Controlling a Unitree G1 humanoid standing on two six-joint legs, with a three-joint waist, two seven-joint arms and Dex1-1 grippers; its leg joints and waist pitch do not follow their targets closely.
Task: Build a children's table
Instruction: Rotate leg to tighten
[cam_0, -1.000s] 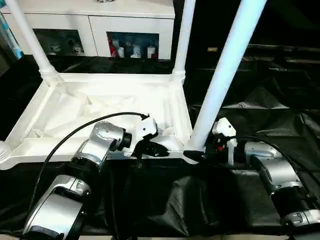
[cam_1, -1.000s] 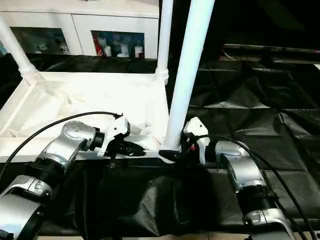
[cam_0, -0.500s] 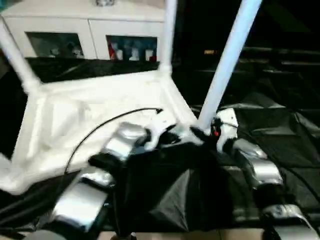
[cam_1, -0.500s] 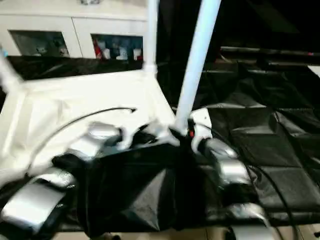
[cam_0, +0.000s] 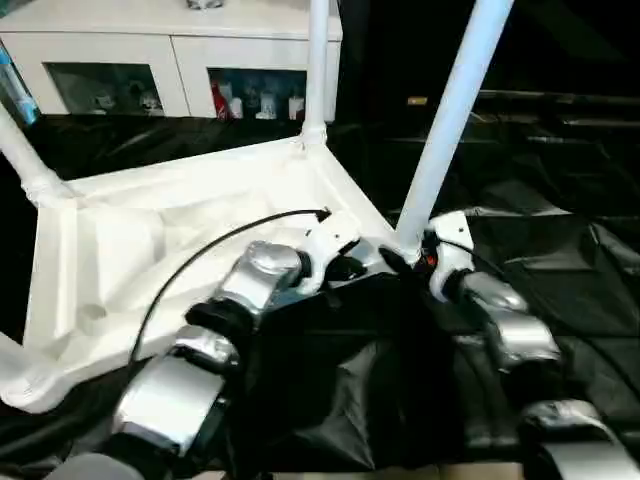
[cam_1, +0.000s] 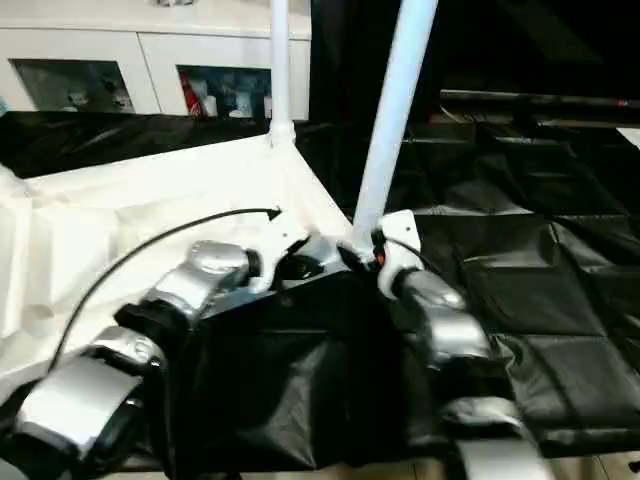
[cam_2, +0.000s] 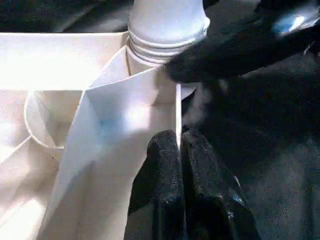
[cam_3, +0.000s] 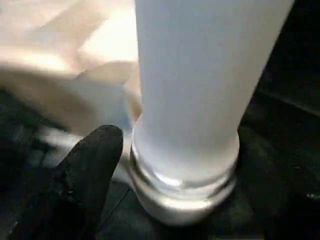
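The children's table (cam_0: 150, 240) lies upside down on black cloth, white, ribs facing up, turned at a slant. Four legs stand in its corner sockets: the near right leg (cam_0: 447, 120), two far ones (cam_0: 316, 60) and a near left one (cam_0: 20, 150). My left gripper (cam_2: 180, 150) is shut on the thin rim wall (cam_2: 177, 110) just beside the near right socket (cam_2: 167, 20). My right gripper (cam_0: 405, 258) stands open around the base of the near right leg (cam_3: 195, 90). One black finger (cam_3: 90, 165) sits a little off the collar.
The black-draped work table (cam_0: 560, 250) stretches out to the right. Its cloth bunches up at the front edge (cam_0: 340, 390) between my forearms. A white cabinet (cam_0: 180, 40) with glass doors stands behind. A black cable (cam_0: 200, 260) arcs over my left wrist.
The tabletop has swung round: its near right corner moved away from me and its near left corner came closer. Both grippers went with that corner. The right jaws stand wider.
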